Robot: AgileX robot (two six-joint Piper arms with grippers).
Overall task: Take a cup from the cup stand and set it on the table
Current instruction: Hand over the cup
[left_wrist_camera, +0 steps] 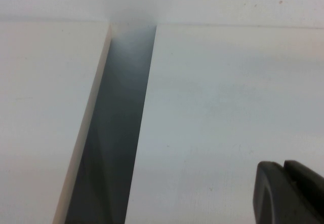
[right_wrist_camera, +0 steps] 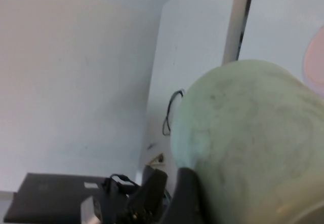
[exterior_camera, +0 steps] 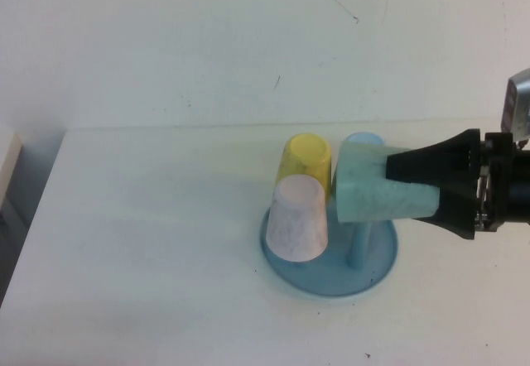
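My right gripper (exterior_camera: 411,185), frame right, clamps the cup (exterior_camera: 377,185) on its side, long axis horizontal, above the stand (exterior_camera: 330,279). Left gripper (left_wrist_camera: 288,193) over table (left_wrist_camera: 228,107): closed.

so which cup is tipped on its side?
The mint-green cup, held sideways in the right gripper; the yellow, pink and blue ones sit upside down on pegs.

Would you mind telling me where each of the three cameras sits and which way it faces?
High view: raised on the robot's side, angled down at the table and cup stand; right gripper holds the cup.
Left wrist view: on the left arm, facing bare tabletop; left gripper at the corner.
Right wrist view: on the right arm, with the cup at lower right.
Shared: high and right wrist views both show the cup.
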